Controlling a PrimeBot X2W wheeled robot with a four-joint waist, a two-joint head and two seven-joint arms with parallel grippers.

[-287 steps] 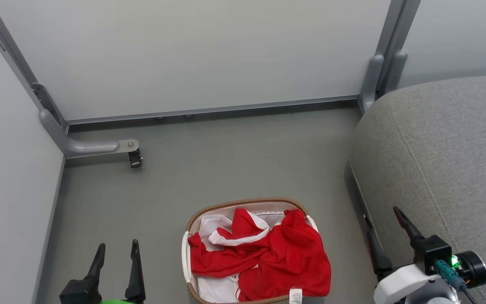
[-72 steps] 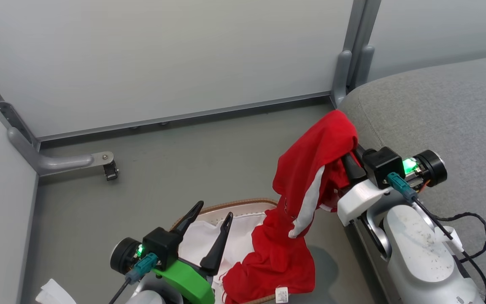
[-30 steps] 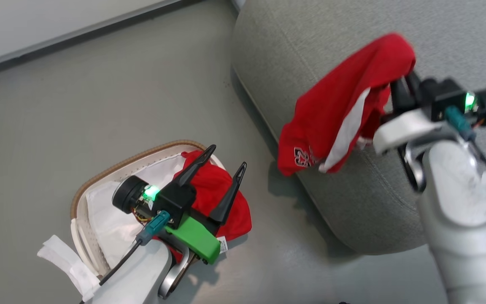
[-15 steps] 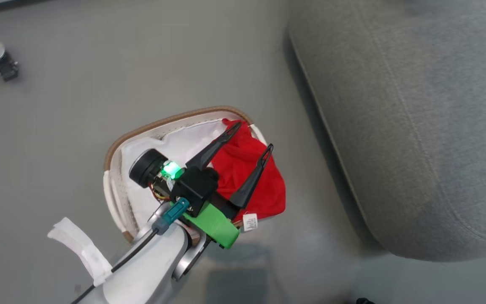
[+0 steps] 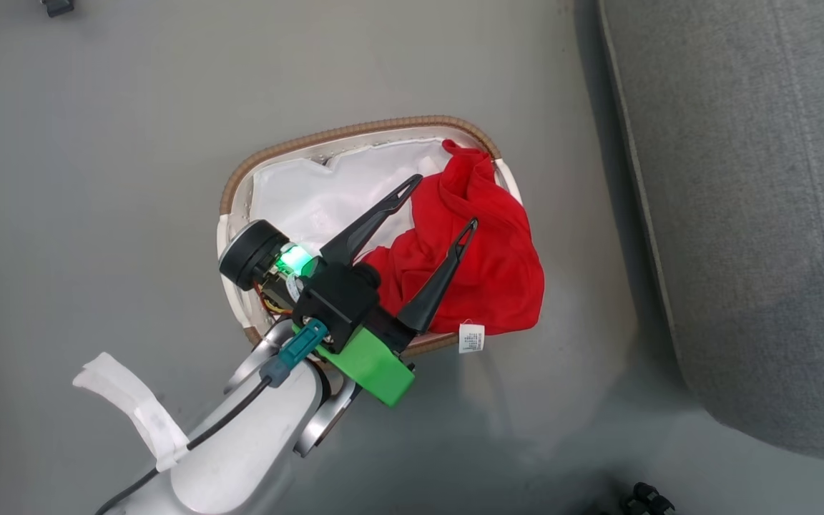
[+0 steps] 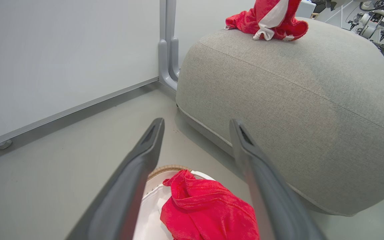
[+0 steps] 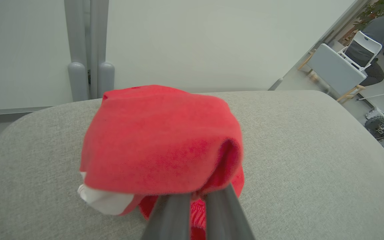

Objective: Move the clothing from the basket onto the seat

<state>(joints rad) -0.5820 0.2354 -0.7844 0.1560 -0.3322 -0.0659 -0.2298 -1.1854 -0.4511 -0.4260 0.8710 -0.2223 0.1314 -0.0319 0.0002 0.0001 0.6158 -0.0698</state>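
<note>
The cream basket (image 5: pixel 355 132) with its brown woven rim stands on the floor, white liner showing inside. Red clothing (image 5: pixel 491 265) with a white tag (image 5: pixel 471 337) lies in its right half, spilling over the rim. My left gripper (image 5: pixel 446 202) hovers open above it, nothing between the fingers; in the left wrist view the gripper (image 6: pixel 197 122) looks over that clothing (image 6: pixel 208 213) toward the grey seat (image 6: pixel 295 110). My right gripper (image 7: pixel 195 196) is shut on a second piece of red clothing (image 7: pixel 158 146) with white trim, whose lower end rests on the seat (image 7: pixel 312 160).
The seat (image 5: pixel 755 214) lies close to the basket's right side with a strip of floor between. Partition walls and a grey post (image 6: pixel 167 43) close off the back. A person (image 7: pixel 375 30) sits on a white chair far off.
The head camera has swung down and left, so the right arm and its red clothing have left that view. The left gripper stays open over the basket.
</note>
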